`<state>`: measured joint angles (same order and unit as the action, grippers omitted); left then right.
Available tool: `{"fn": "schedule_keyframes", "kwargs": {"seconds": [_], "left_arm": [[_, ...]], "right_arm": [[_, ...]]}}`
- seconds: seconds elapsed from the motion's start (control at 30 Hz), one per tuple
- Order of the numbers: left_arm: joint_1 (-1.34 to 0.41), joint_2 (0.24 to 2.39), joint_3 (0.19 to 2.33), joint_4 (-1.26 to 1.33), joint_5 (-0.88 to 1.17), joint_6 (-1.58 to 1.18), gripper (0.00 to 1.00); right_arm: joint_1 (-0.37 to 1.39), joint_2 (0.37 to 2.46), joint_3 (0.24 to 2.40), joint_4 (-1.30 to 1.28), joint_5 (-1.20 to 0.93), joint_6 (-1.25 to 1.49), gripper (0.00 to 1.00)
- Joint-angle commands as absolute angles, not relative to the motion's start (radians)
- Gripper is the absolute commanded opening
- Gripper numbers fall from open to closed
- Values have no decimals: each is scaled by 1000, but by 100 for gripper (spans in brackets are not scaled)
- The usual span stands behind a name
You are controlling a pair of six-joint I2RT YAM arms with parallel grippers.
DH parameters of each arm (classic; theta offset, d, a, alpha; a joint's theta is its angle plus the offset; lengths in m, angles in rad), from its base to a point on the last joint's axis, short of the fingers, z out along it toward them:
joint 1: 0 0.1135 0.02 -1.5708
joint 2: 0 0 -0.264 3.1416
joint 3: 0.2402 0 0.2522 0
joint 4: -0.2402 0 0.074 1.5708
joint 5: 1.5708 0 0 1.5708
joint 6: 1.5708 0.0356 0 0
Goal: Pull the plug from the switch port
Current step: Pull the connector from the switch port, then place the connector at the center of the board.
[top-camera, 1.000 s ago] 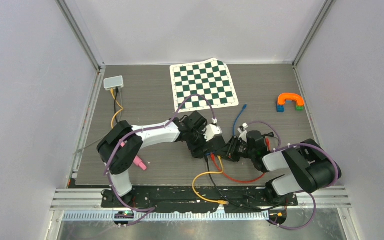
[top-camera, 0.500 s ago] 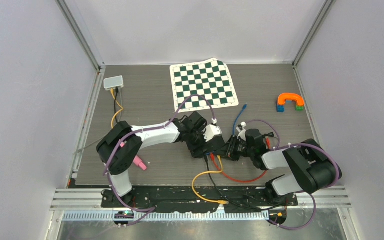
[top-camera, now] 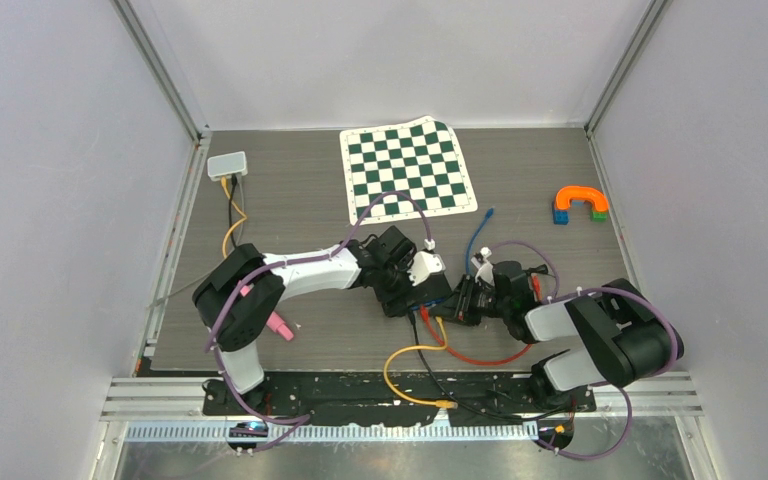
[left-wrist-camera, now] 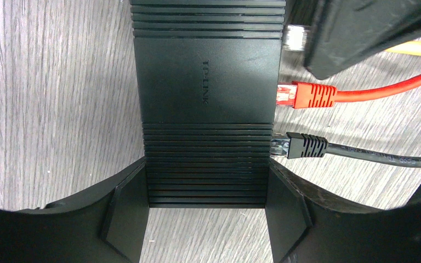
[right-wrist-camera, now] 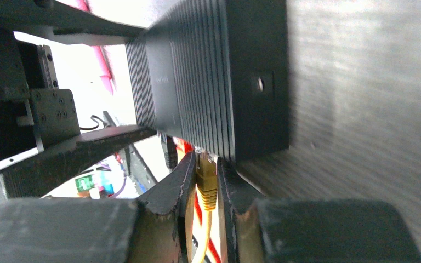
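A black TP-Link switch (left-wrist-camera: 205, 98) lies on the wooden table, and my left gripper (left-wrist-camera: 205, 219) is shut on its near end, one pad on each side. Red (left-wrist-camera: 307, 94) and black (left-wrist-camera: 304, 147) plugs sit in ports on its right side. Further along, a yellow plug (right-wrist-camera: 206, 183) sits at its port, with my right gripper (right-wrist-camera: 204, 170) shut on it right against the switch (right-wrist-camera: 208, 82). In the top view both grippers (top-camera: 415, 290) (top-camera: 463, 300) meet at the table's middle.
Yellow (top-camera: 400, 370) and red (top-camera: 480, 357) cables loop toward the near edge. A blue cable (top-camera: 478, 235) lies behind the right wrist. A chessboard mat (top-camera: 407, 170), a white box (top-camera: 227, 165), an orange-and-blue block (top-camera: 580, 203) and a pink item (top-camera: 278, 325) lie around.
The right gripper has edged slightly left toward the switch and tightened a little on the yellow plug. The left arm and the switch have stayed still.
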<state>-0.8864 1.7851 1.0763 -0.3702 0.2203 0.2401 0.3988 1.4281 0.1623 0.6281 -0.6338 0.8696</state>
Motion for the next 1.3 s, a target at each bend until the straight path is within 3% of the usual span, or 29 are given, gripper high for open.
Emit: {"fn": "schedule_keyframes", "kwargs": {"seconds": [0.0,0.1,0.3,0.43,0.57,0.9,1.27], "left_arm": [[-880,1809,1076,-402,199,213,39],[-881,1801,1068,-400,198,212,39],[-880,1807,1069,-404,200,223,45],[-880,1793,1057,-383,197,204,81],[-880,1752,1034,-334,209,167,99],[-832,1514,927,-140,52,9,100],[-739,1237,784,-54,-123,-89,100]], "right_arm": [[405,1424,204,507,-576,832,5],[406,1374,230,321,-499,730,5],[405,1257,190,307,-542,689,5],[405,1102,185,257,-511,676,5],[405,908,209,162,-460,647,5],[403,585,304,26,-495,595,5],[403,638,521,498,-835,944,5]]}}
